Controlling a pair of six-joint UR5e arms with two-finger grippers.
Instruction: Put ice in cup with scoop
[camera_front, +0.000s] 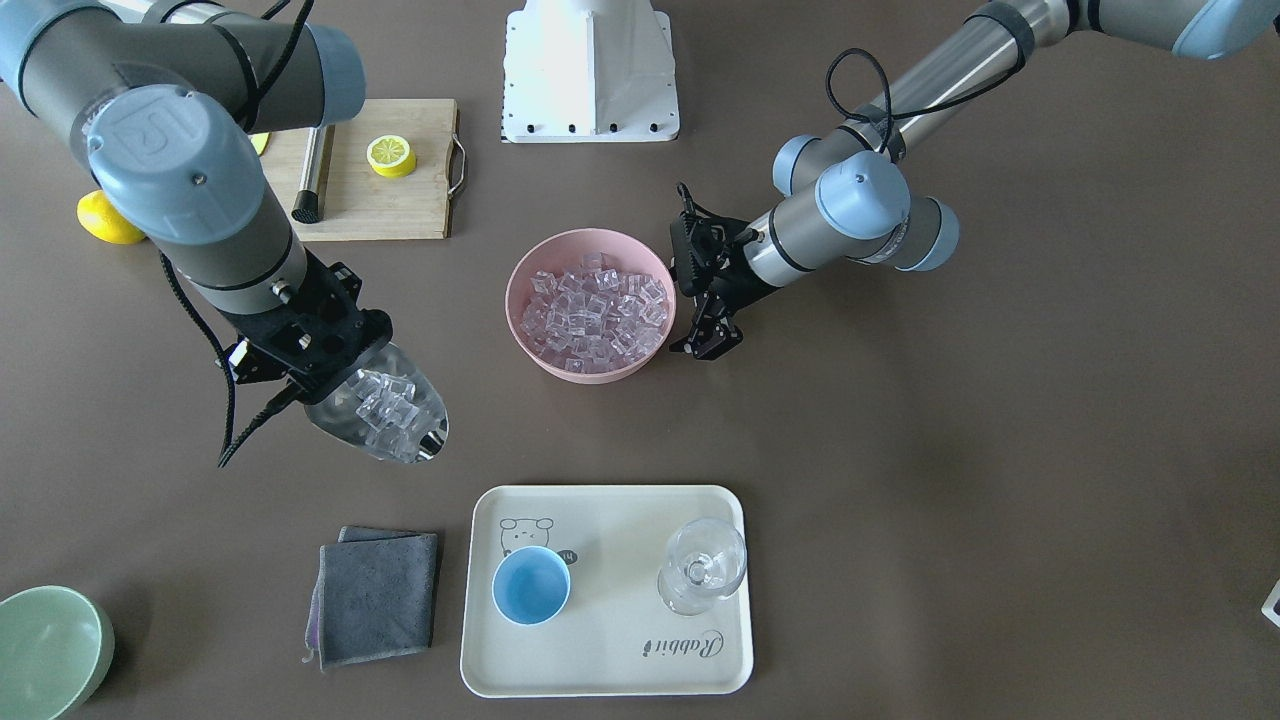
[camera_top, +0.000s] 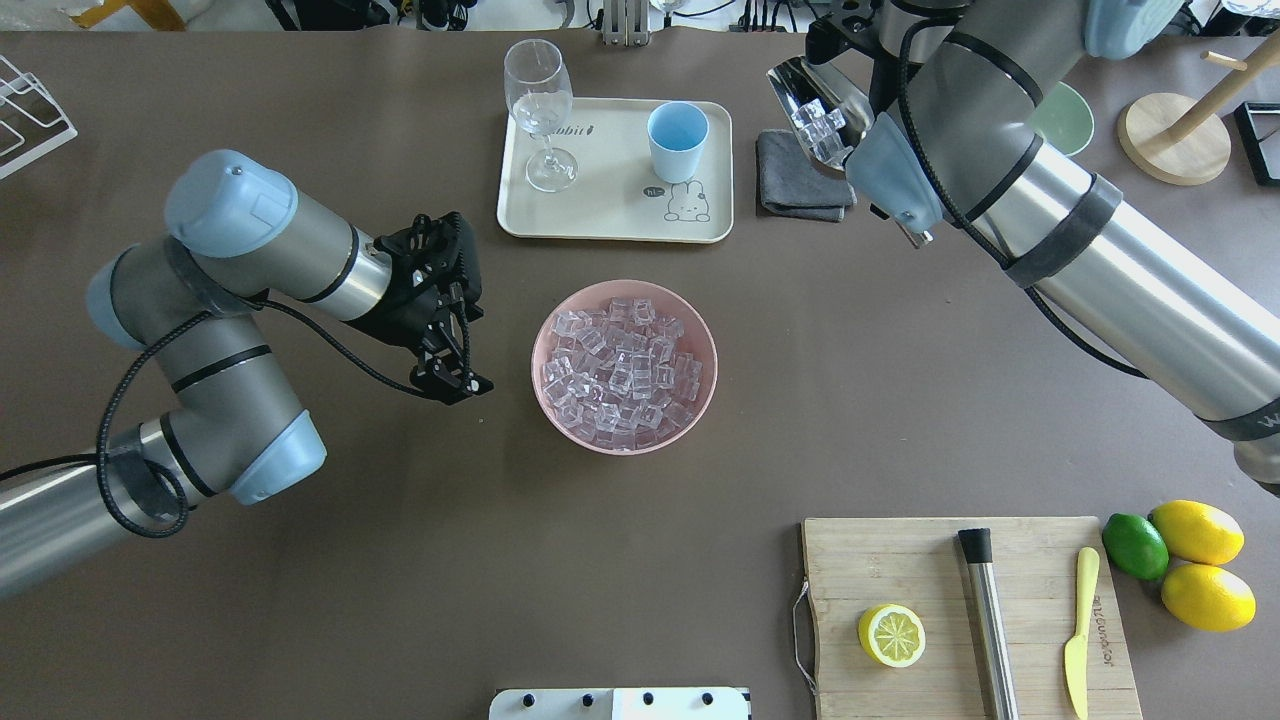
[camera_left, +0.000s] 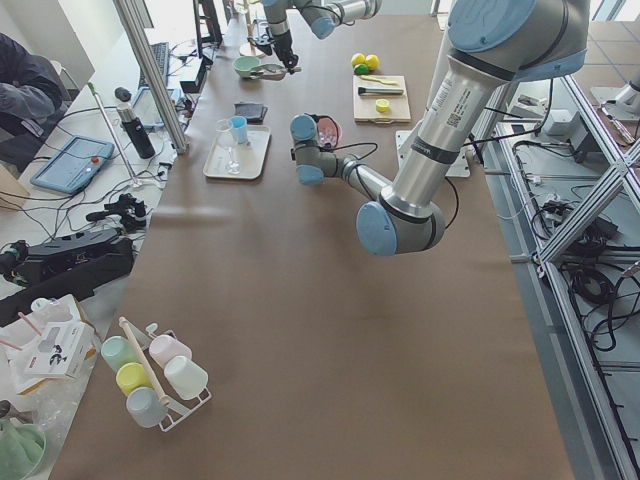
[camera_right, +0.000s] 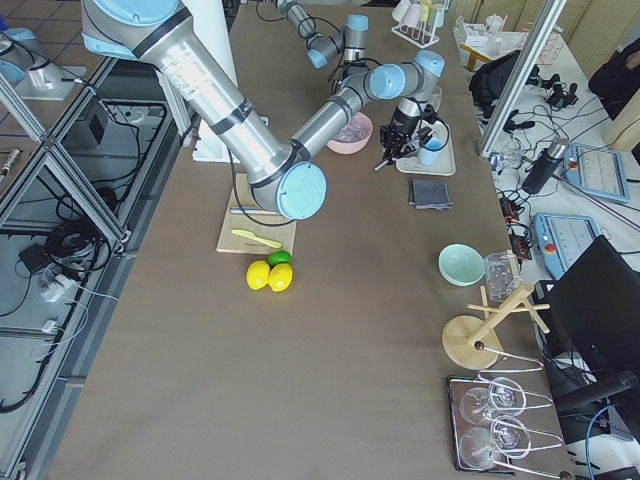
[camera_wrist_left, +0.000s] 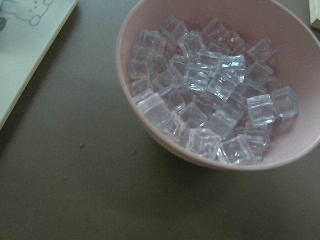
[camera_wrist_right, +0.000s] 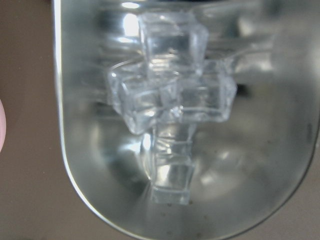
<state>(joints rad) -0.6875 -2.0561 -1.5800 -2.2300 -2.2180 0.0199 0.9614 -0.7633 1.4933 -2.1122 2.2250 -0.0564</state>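
The brown desk (camera_top: 400, 560) carries a cream rectangular tray (camera_front: 610, 660) close to its operators' edge. A round pink bowl (camera_top: 535, 365) sits at the desk's middle, within reach of both arms.

The left gripper (camera_top: 462, 380) hangs just beside the bowl on the robot's left. It holds nothing, and its fingers are spread wide. It is probably there to steady the bowl or to keep clear of the other arm.

The right gripper (camera_front: 318, 362) is clamped on the handle of the shiny steel scoop (camera_front: 395, 435), which it carries in the air to the robot's right of the tray, not yet over it. The trough faces up, seemingly so that the load does not spill.

The small light-blue handleless cup (camera_front: 531, 585) stands upright and empty on the tray, mouth open for pouring.

The small clear, glassy cubes of ice (camera_front: 385, 405) lie a few in the scoop and many in the bowl.
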